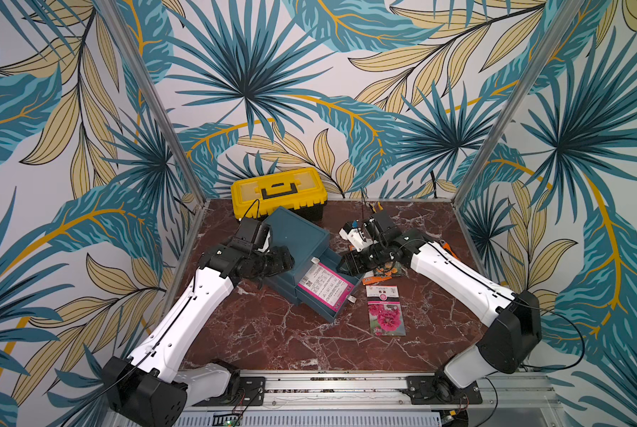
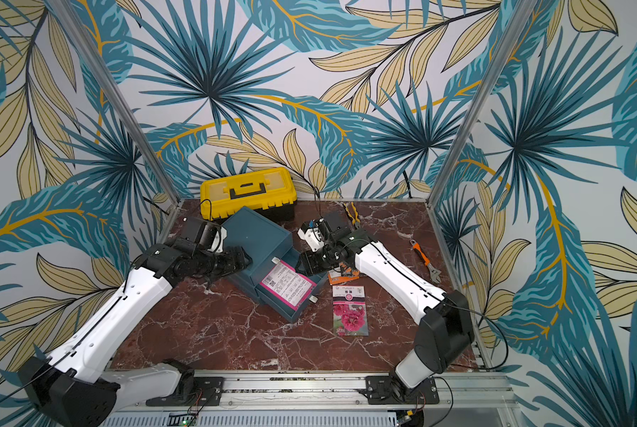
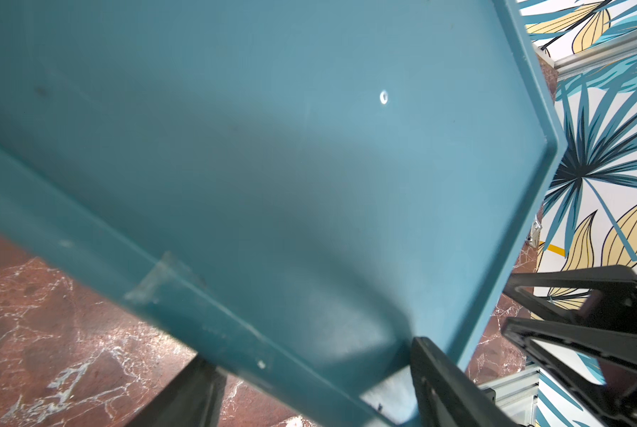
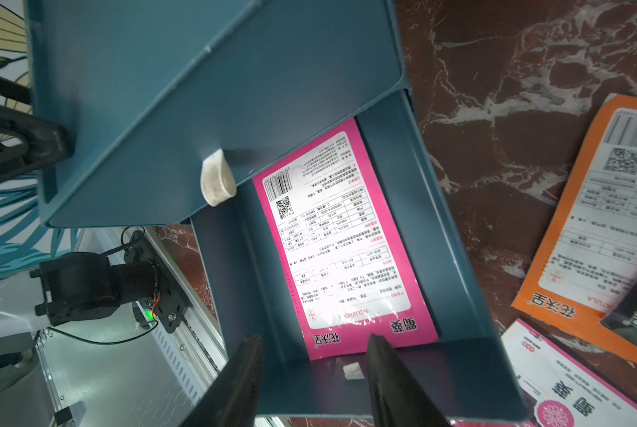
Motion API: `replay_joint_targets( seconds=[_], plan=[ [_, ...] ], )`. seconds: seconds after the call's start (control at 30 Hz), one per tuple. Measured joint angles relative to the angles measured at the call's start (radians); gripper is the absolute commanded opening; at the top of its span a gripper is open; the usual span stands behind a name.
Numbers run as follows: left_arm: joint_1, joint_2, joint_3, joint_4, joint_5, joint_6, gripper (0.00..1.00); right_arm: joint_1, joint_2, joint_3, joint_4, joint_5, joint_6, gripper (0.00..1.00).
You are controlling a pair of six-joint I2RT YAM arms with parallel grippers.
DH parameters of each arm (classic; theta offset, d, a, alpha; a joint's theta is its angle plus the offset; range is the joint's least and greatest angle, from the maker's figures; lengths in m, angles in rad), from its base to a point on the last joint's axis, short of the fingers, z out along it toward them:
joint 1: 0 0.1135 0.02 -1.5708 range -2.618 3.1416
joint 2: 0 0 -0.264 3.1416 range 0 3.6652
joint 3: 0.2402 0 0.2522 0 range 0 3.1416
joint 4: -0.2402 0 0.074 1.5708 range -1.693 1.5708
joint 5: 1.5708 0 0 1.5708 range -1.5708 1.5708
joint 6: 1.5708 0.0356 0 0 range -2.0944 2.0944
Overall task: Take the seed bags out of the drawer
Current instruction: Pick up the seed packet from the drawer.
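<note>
The right gripper [image 4: 315, 369] hovers above the open lower drawer [image 4: 442, 229] with its fingers spread and nothing between them. The near short edge of the magenta seed bag [image 4: 343, 251] lies just beyond the fingertips, lined up with the gap. That bag lies flat on the drawer floor, white label side up, its far end tucked under the teal drawer cabinet [image 1: 295, 233]. The label carries a barcode, a QR code, the characters 花沃里 and 蜀葵, and "HOLLYHO…", with the rest lost in glare. On the marble tabletop [image 1: 272, 332] beside the drawer lie an orange seed bag [image 4: 587, 240], also marked 花沃里, and a pink-flower seed bag [image 1: 385, 314]. The left gripper [image 3: 309, 351] seems to pinch the cabinet's corner, though the contact is blurred.
</note>
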Motion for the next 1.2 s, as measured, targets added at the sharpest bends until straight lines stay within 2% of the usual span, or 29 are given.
replay_joint_targets(
  seconds=[0.5, 1.2],
  plan=[
    [0.000, -0.011, 0.000, -0.018, -0.005, 0.000, 0.81, 0.035, 0.084, -0.021, 0.061, 0.129, -0.006, 0.59],
    [0.000, -0.011, 0.000, -0.018, -0.009, 0.000, 0.81, 0.046, 0.180, -0.024, 0.130, 0.150, 0.004, 0.60]
  ],
)
